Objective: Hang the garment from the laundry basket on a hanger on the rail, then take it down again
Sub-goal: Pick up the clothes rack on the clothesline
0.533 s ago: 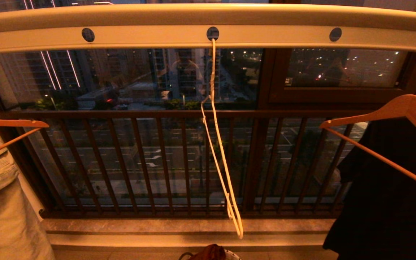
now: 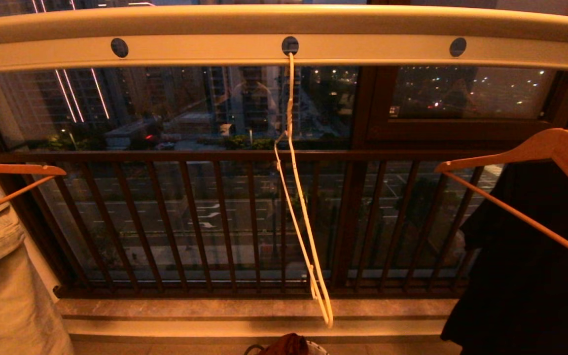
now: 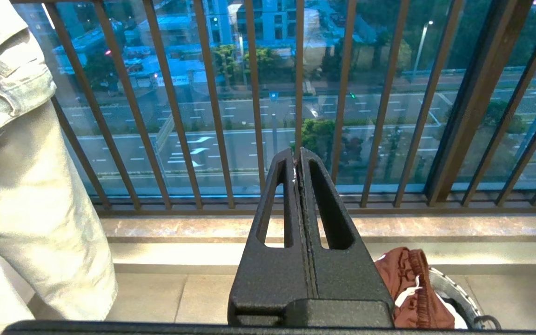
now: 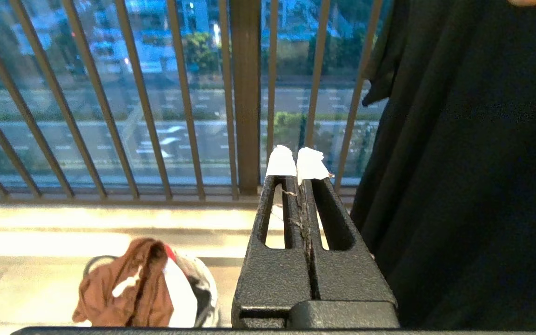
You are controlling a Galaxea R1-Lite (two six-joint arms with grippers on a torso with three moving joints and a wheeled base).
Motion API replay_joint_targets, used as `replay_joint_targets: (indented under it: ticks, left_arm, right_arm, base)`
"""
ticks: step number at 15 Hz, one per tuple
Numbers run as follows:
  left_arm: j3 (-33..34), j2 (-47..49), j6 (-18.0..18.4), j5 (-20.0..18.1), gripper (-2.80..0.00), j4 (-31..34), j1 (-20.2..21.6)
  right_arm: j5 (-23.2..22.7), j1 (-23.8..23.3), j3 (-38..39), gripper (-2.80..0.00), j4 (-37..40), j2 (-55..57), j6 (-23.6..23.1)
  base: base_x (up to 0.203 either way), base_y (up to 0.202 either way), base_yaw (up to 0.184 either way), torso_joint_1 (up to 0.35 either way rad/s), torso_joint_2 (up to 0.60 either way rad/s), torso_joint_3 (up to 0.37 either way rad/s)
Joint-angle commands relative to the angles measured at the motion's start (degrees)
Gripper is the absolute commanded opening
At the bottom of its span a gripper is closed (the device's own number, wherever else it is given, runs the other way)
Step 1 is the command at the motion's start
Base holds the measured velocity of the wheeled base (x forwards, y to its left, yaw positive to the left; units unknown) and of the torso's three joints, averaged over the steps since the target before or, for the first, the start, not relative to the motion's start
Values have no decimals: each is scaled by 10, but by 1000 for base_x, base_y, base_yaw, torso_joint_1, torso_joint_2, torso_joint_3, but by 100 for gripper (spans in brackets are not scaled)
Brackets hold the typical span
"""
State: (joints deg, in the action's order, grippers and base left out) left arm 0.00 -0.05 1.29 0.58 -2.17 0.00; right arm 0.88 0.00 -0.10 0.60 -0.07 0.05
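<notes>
Head view, rail: the rail point(image 2: 284, 34) spans the top of the frame, with dark round holes along it.
Head view, hanger: the hanger point(image 2: 303, 217) hooks into the middle hole and dangles edge-on in front of the railing point(image 2: 165, 222).
Head view, neighbours: jeans point(image 2: 3, 276) on a wooden hanger at the left edge; a black garment point(image 2: 525, 276) on a wooden hanger point(image 2: 535, 148) at the right.
Head view, garment: only the top of the garment point(image 2: 286, 344) shows at the bottom edge, below the hanger; neither arm is visible.
Left wrist view, left gripper: the left gripper point(image 3: 298, 160) has fingers pressed together, empty, pointing at the railing.
Left wrist view, garment: heaped in the laundry basket point(image 3: 454, 293) on the floor beside the sill.
Right wrist view, right gripper: the right gripper point(image 4: 297, 163) has white-tipped fingers together, empty, just beside the black garment.
Right wrist view, garment: draped over the basket rim, on the floor.
</notes>
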Motion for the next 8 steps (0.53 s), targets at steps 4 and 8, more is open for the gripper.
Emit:
replay_joint_targets:
  ticks: [4,8]
  left_arm:
    - [6,0,0,0,-280,0,0]
    - [6,0,0,0,-280,0,0]
  right_arm:
    - [3,0,-41,-280,43,1,-10]
    - [-9,0,-133,-280,82,57,-12]
  base:
    - [0,0,0,0,0,0]
    - [0,0,0,0,0,0]
